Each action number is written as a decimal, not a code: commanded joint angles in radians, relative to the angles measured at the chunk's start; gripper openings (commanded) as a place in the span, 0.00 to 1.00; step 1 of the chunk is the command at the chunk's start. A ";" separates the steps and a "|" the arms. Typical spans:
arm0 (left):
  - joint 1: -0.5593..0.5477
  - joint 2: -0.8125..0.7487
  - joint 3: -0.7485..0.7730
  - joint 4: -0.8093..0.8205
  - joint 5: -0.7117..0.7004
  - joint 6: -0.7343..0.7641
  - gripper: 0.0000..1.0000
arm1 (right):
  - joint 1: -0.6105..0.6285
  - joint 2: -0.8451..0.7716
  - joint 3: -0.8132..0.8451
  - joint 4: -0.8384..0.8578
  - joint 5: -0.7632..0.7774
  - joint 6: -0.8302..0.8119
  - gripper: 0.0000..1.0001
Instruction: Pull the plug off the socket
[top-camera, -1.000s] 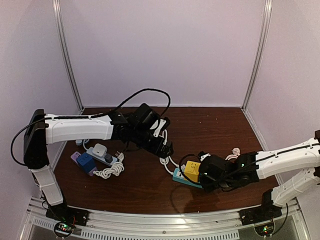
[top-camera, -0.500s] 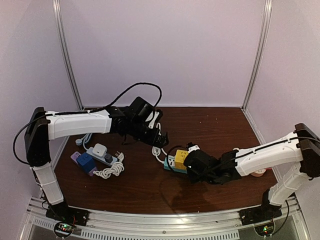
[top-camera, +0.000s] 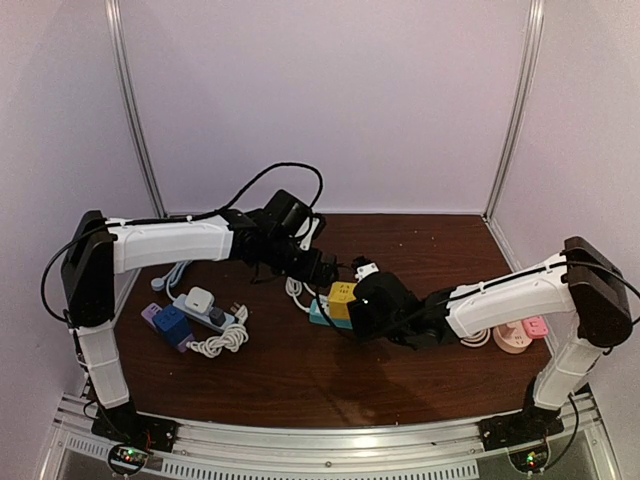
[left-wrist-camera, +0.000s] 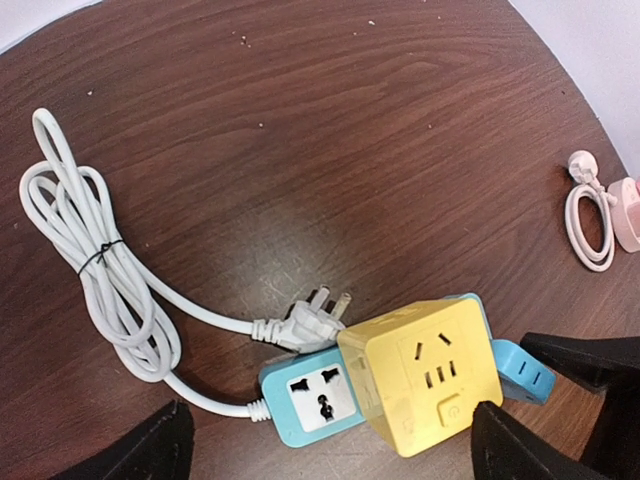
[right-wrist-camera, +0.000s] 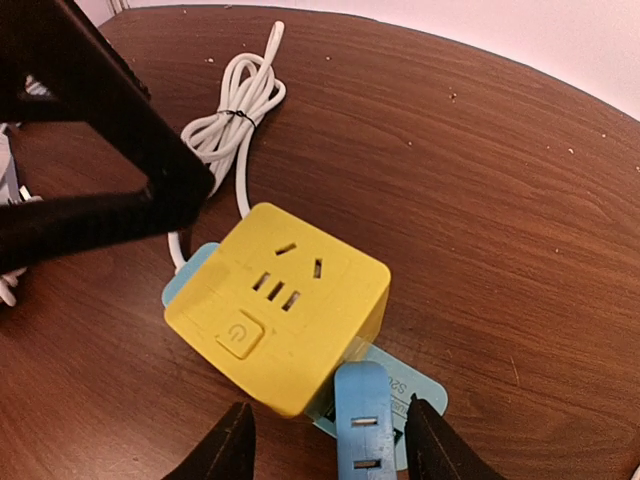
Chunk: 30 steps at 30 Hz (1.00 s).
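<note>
— What is seen from above?
— The yellow cube adapter (top-camera: 342, 296) is seated on the teal power strip (top-camera: 318, 314) at mid-table. The left gripper (top-camera: 322, 272) is held just beyond it on the far side, and the right gripper (top-camera: 350, 312) is set against its right. A white power strip (top-camera: 200, 303) is laid well apart on the left.

— And from the left wrist?
— The left gripper (left-wrist-camera: 330, 455) is spread wide, with nothing held. The yellow cube adapter (left-wrist-camera: 425, 375), the teal power strip (left-wrist-camera: 305, 395) and a loose white plug (left-wrist-camera: 305, 322) are framed between its fingers.

— From the right wrist?
— The right gripper (right-wrist-camera: 330, 445) is parted. A blue two-slot piece (right-wrist-camera: 362, 420) is straddled, not clamped, at the near edge of the yellow cube adapter (right-wrist-camera: 280, 310).
</note>
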 joint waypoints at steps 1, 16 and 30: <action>-0.005 0.004 -0.011 0.048 0.036 -0.024 0.98 | -0.017 -0.075 -0.025 0.041 -0.051 0.031 0.52; -0.036 0.057 -0.007 0.076 0.077 -0.091 0.98 | -0.053 -0.172 -0.131 0.031 -0.195 0.057 0.49; -0.044 0.082 -0.024 0.129 0.045 -0.130 0.98 | -0.053 -0.125 -0.181 0.135 -0.124 0.035 0.37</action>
